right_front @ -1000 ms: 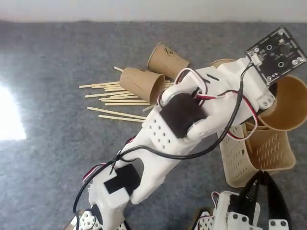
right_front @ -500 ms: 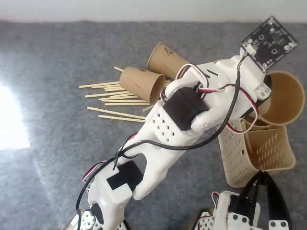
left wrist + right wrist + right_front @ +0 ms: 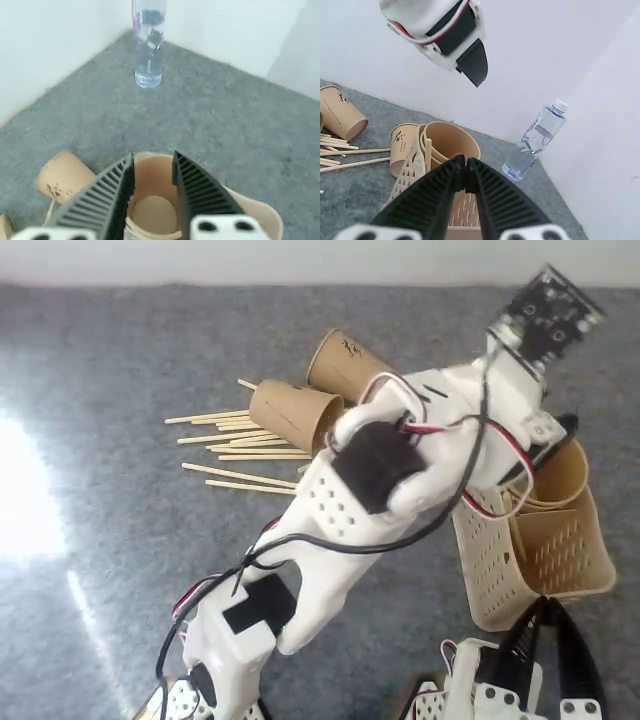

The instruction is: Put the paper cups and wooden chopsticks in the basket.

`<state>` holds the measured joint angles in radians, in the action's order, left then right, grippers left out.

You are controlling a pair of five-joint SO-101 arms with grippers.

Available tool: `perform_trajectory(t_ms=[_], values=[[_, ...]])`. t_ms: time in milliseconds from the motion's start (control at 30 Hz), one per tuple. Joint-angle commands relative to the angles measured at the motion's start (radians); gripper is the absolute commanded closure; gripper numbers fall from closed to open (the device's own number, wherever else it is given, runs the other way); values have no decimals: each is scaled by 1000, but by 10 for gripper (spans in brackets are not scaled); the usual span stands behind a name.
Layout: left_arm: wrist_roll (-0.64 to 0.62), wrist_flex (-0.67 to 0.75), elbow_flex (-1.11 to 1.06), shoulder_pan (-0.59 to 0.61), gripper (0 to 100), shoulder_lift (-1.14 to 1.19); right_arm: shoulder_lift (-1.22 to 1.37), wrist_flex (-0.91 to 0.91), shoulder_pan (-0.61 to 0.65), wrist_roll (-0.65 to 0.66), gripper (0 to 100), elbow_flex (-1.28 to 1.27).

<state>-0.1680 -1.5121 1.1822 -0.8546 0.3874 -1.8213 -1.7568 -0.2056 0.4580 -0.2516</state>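
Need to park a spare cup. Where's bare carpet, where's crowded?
Bare carpet left of the chopsticks, and near-left beside the left arm. Crowded: cups lying among the chopsticks, basket under that arm.

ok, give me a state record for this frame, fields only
left gripper: open, over basket
right gripper: shut, empty
in basket: two nested cups, at least one chopstick
outside basket: two cups lying by chopsticks; third cup beside basket
chopsticks: most on table, at least one in basket
other: bottle
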Motion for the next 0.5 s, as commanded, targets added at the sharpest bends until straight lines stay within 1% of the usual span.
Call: perform_trajectory(t_ms=[0,67,167,233,400,467], values=[[-5,-34,185,46,881,-23,2,-39,-4,-11,982,-6],[28,-71,245,61,881,-21,2,-38,-4,-12,981,-5],[106,-123,262,87,881,-23,4,-19,-4,-12,980,-8],[132,-152,263,126,881,-25,7,-1,-5,-12,979,-17],[164,-244,338,242,880,-95,13,110,-13,-5,979,-193],[178,-247,332,284,880,-157,13,165,-13,-3,979,-262]])
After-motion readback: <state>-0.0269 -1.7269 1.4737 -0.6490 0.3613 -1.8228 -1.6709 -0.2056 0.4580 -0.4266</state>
